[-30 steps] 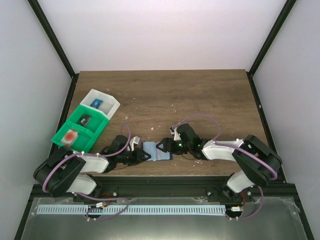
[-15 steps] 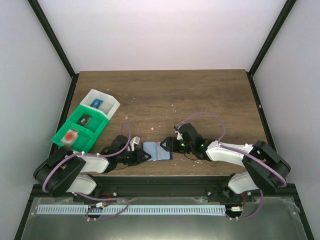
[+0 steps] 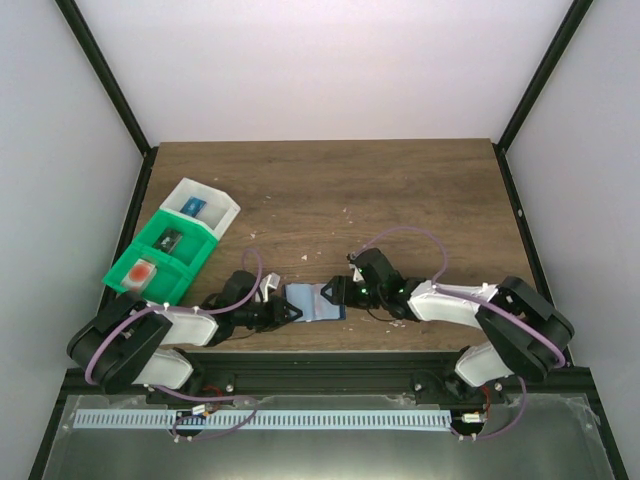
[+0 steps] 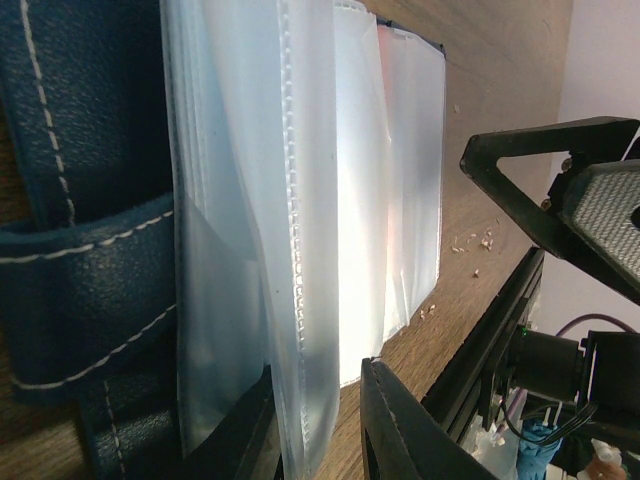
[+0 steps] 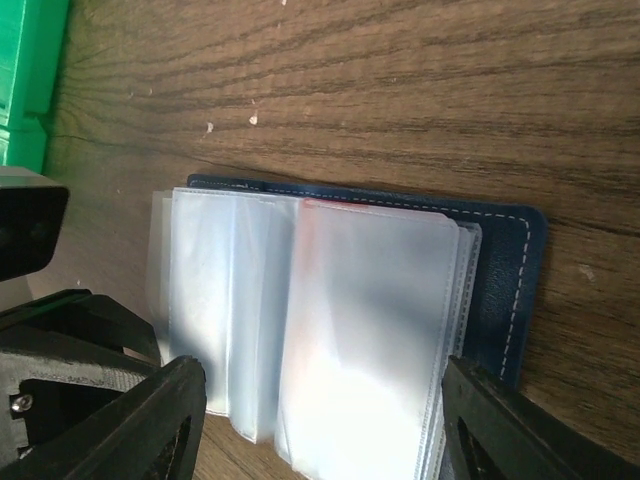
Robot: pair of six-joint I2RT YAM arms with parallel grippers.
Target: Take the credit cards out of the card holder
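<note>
The card holder (image 3: 310,302) lies open on the wood near the front edge, dark blue cover (image 5: 505,290) down and clear sleeves fanned out. A pinkish credit card (image 5: 365,310) shows inside the top sleeve, also faintly visible in the left wrist view as the credit card (image 4: 385,190). My left gripper (image 3: 291,311) comes in from the left; the left gripper (image 4: 318,372) is partly open around a bunch of sleeves (image 4: 300,300), with a sliver of wood showing beside one finger. My right gripper (image 3: 331,292) comes from the right; the right gripper (image 5: 322,378) stands open, its fingers astride the sleeves.
A green bin (image 3: 160,258) joined to a white bin (image 3: 212,207) sits at the left edge of the table; a pale card with a red blotch (image 3: 140,271) lies in the green bin's nearest compartment. The table's front rail (image 4: 500,320) runs close by.
The right arm has shifted slightly, its gripper easing a little to the right. The left arm and the card holder have not moved.
</note>
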